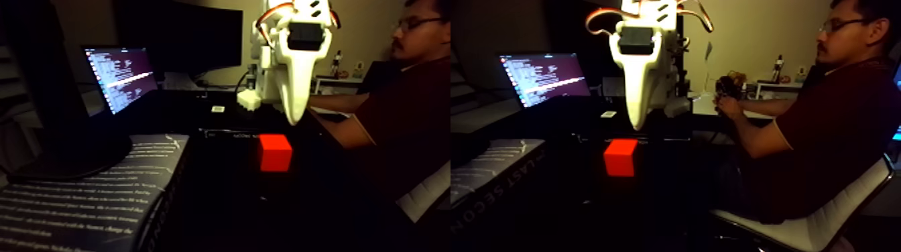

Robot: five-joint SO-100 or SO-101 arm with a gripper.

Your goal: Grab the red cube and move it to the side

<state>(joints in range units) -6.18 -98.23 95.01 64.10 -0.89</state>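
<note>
On the dark table [221, 201], near the middle of the left half of the fixed view, sits the cube [275, 153], untouched. Just above and slightly right of it hangs the white tool [293, 119], tip down; whether it is wide or narrow I cannot tell. Lowering straight to straddle the cube looks best. A book [87, 194] lies left, a seated person [402, 100] right; open room seems frontward.
</note>
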